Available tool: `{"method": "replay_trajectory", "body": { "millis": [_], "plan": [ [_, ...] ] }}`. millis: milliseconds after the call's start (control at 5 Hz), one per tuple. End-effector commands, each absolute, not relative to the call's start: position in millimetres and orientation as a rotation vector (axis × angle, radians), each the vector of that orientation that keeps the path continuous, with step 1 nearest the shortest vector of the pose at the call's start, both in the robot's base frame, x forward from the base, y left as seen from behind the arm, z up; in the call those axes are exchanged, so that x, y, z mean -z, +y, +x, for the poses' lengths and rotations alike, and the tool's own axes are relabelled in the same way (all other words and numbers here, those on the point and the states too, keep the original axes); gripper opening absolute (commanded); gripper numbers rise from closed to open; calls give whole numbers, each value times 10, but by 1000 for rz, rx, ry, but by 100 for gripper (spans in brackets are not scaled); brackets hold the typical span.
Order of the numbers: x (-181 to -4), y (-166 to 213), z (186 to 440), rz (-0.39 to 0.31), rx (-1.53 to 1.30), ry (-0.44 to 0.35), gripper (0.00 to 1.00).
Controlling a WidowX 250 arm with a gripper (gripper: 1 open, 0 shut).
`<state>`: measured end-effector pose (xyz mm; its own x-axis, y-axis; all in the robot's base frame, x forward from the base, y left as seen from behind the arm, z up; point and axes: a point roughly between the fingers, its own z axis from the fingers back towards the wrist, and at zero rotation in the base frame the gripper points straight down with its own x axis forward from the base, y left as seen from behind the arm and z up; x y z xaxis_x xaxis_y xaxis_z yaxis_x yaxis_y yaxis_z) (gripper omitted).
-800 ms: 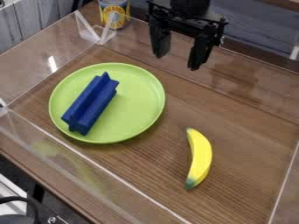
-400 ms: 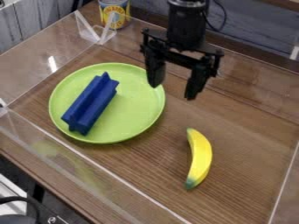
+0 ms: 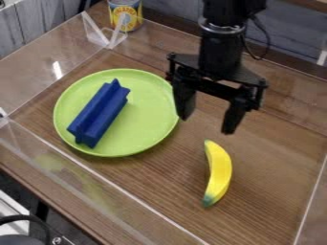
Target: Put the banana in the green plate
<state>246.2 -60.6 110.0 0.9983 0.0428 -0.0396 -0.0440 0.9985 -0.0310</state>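
Gripper (image 3: 209, 107) pointing down, jaws wide and empty, above the wooden surface (image 3: 274, 105) between plate (image 3: 153, 134) and banana (image 3: 219, 171). The banana lies on the surface just right of the plate. A blue block (image 3: 98, 112) rests on the plate.

Gripper (image 3: 211, 107) pointing down, jaws spread wide
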Motion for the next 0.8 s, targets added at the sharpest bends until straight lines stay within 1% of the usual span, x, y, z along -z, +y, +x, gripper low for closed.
{"method": "replay_trajectory", "body": {
  "millis": [0, 200, 600],
  "plan": [
    [-1157, -670, 2446, -44, -52, -6, 100],
    [-1088, -725, 2397, -48, -61, -16, 100],
    [-854, -805, 2360, -70, -66, -47, 100]
  ]
}}
